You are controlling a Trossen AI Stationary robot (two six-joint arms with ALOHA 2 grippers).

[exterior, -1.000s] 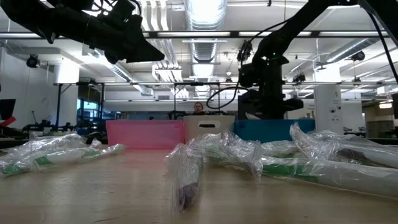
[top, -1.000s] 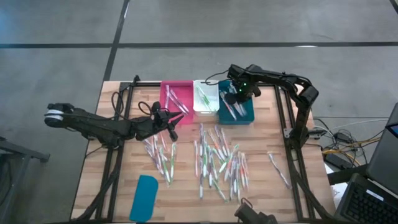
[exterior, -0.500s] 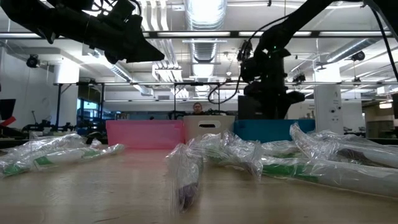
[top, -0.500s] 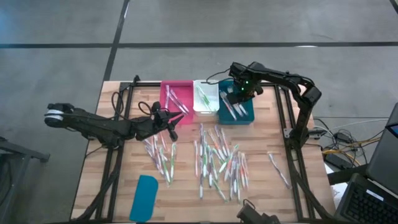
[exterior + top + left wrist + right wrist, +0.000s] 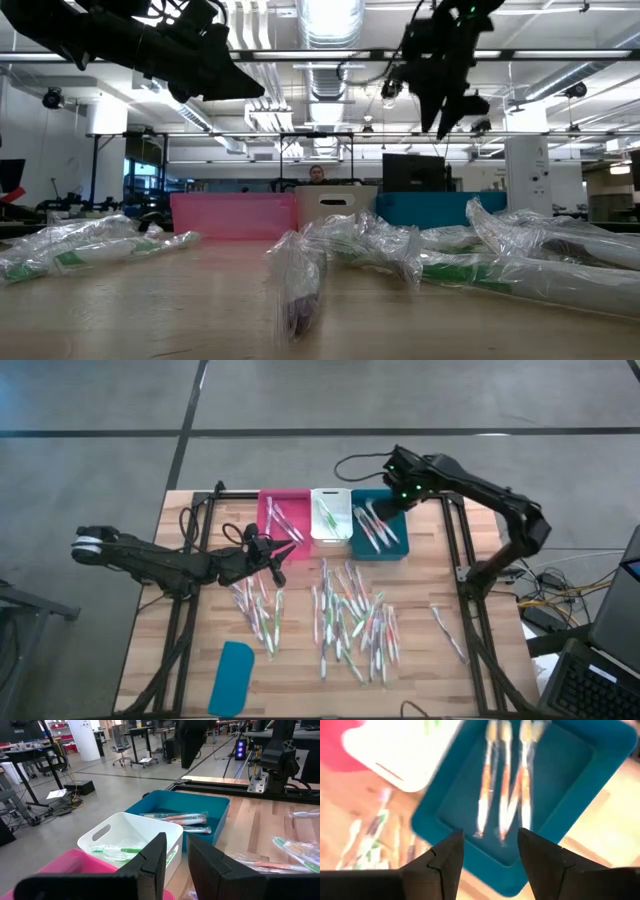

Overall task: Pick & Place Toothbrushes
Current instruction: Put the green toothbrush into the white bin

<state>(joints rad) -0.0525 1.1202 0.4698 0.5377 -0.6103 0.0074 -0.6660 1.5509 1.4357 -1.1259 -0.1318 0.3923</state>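
Many wrapped toothbrushes [image 5: 350, 620] lie loose on the wooden table. More lie in three bins at the far edge: pink [image 5: 268, 525], white [image 5: 331, 538] and teal [image 5: 397, 550]. My right gripper [image 5: 395, 492] hangs open high above the teal bin's far side, with nothing between its fingers [image 5: 490, 850]; orange-accented toothbrushes [image 5: 505, 795] lie on the bin floor below it. My left gripper [image 5: 272, 555] hovers by the pink bin's near edge. Its fingers [image 5: 175, 852] stand a little apart, and nothing shows between them.
A flat teal lid [image 5: 232, 678] lies near the table's front left. One stray toothbrush [image 5: 448, 632] lies at the right. In the low view, wrapped toothbrushes [image 5: 380, 250] pile up in front of the bins. Black frame rails run along both table sides.
My right gripper has risen from down inside the teal bin to well above it and has gone a little toward the far right. The toothbrushes stay lying in the bin. My left arm has kept still.
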